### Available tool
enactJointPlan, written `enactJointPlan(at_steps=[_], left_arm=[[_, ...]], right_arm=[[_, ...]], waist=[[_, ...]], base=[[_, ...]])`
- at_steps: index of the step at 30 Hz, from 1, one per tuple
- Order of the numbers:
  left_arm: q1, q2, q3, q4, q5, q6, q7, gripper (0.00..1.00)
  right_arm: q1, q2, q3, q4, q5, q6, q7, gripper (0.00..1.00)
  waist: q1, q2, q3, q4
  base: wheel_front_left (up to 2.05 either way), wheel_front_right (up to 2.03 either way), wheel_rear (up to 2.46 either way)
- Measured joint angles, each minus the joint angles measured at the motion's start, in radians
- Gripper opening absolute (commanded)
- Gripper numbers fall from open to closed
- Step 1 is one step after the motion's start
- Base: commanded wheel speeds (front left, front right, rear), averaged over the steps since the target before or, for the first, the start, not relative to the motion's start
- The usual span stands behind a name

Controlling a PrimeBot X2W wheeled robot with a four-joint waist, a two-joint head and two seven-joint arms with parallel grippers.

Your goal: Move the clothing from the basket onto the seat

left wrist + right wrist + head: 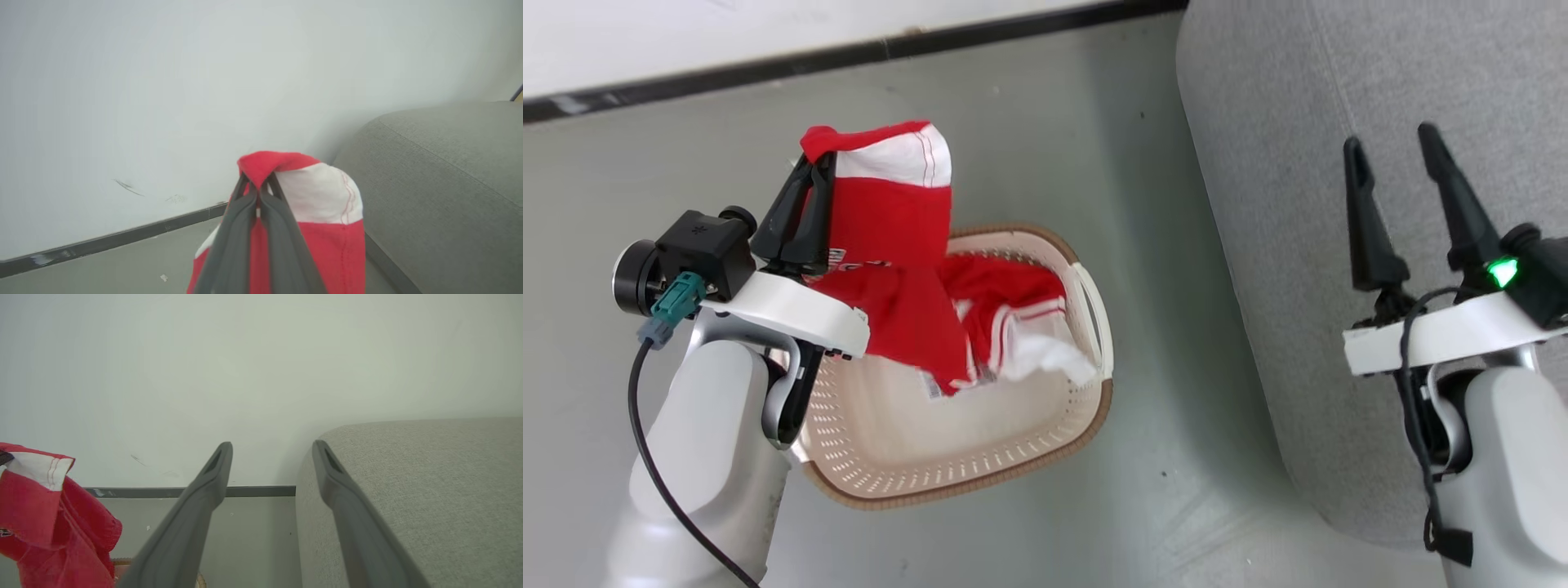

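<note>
— Now, starting at the left: what has the left tool (813,163) got?
— It is pinched shut on a red-and-white garment (890,220), held above the basket (980,483) with its tail hanging over the inside.
— How should the carry go?
— In my judgement, lift until the tail clears the rim, then swing right and release well in from the edge of the seat (1290,245).
— And the count?
— Two garments, as far as I can tell: one held and a second heap (1013,306) in the basket. There is one basket on the floor (1045,122) and one seat. The right tool (1388,137) is spread wide and empty over the seat.
</note>
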Motion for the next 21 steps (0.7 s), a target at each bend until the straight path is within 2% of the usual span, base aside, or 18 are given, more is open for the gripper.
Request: enactJointPlan(at_steps=[11, 21], left_arm=[[0.010, 0.013, -0.031, -0.094, -0.007, -0.019, 0.002, 0.00], [0.010, 0.015, -0.078, -0.155, -0.034, -0.027, 0.077, 0.00]], right_arm=[[0.077, -0.001, 0.091, 0.037, -0.075, 0.000, 0.000, 1.00], [0.129, -0.025, 0.186, 0.070, -0.089, 0.000, 0.000, 1.00]], waist=[[0.0000, 0.0000, -0.132, 0.041], [0.0000, 0.0000, -0.248, 0.068]], base=[[0.00, 0.00, 0.00], [0.00, 0.00, 0.00]])
